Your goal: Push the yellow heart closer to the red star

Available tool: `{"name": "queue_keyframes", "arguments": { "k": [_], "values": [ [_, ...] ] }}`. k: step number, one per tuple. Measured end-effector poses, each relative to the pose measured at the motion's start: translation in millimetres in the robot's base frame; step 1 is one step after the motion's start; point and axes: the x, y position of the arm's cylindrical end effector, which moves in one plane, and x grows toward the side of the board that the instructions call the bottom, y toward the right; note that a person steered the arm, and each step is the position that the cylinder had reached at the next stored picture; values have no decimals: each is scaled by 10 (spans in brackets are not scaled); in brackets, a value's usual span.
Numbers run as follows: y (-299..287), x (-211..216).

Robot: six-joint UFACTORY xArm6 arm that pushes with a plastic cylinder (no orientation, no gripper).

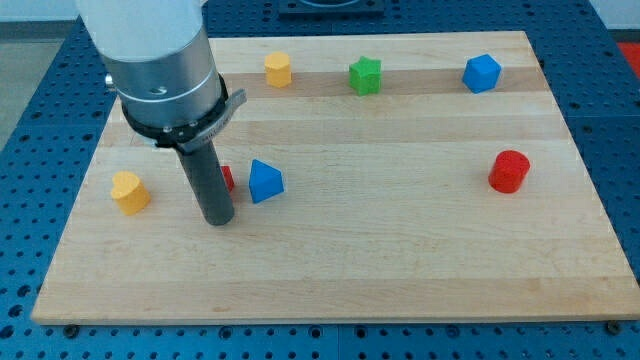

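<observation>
The yellow heart (130, 191) lies near the board's left edge. The red star (226, 179) is mostly hidden behind my rod; only a red sliver shows at the rod's right side. My tip (218, 219) rests on the board just below the red star, to the right of the yellow heart and left of the blue triangular block (265, 182). The tip is apart from the yellow heart.
A yellow hexagonal block (278, 69), a green star (366, 75) and a blue block (481, 73) sit along the view's top. A red cylinder (509, 171) is at the right. The wooden board (400, 250) ends at all four sides.
</observation>
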Motion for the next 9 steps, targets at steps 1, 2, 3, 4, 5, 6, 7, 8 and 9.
{"name": "queue_keyframes", "arguments": {
  "k": [1, 2, 3, 4, 5, 6, 7, 8, 9],
  "values": [
    [11, 418],
    [-407, 662],
    [-1040, 662],
    [-1362, 318],
    [-1362, -243],
    [-1289, -440],
    [-1122, -516],
    [-889, -455],
    [-825, -453]
  ]
}}
